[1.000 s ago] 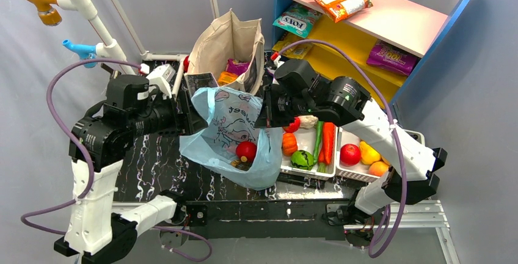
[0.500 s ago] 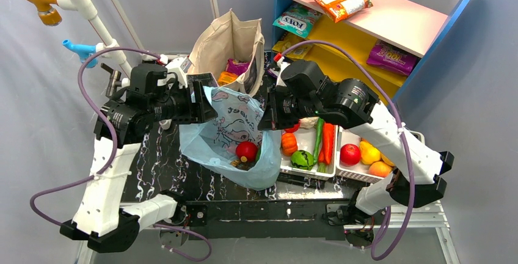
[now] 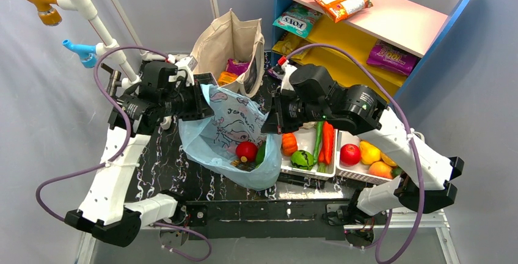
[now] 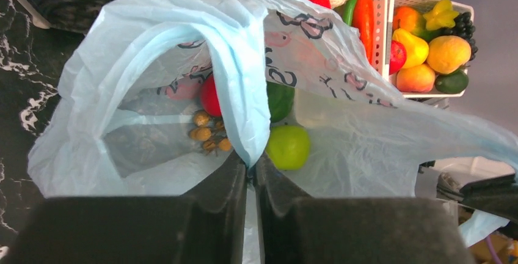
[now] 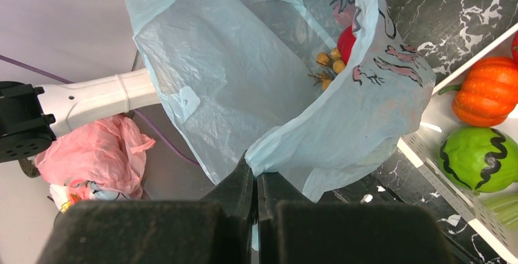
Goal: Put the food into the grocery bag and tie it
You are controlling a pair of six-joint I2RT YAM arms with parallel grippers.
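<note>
The light-blue grocery bag [image 3: 227,131] hangs open between both arms above the black marbled table. My left gripper [image 4: 251,165] is shut on the bag's left handle loop [image 4: 235,87]; my right gripper [image 5: 254,169] is shut on the bag's right edge [image 5: 317,131]. Inside the bag lies food: a red round fruit [image 3: 246,150], a green apple [image 4: 288,146], a darker green one [image 4: 280,100] and a bunch of small brown balls [image 4: 207,135]. The red fruit [image 5: 346,43] and brown balls [image 5: 328,63] also show in the right wrist view.
A white basket [image 3: 307,172] right of the bag holds an orange pumpkin [image 3: 289,143], a green gourd [image 3: 302,159] and a carrot [image 3: 328,142]. Another basket [image 3: 415,134] holds several fruits. A beige canvas tote [image 3: 229,47] stands behind. A shelf [image 3: 372,16] with snack packets is at back right.
My left arm has swung right and forward to the bag, and its gripper has closed on the left handle loop. The right gripper kept its hold and shifted slightly right.
</note>
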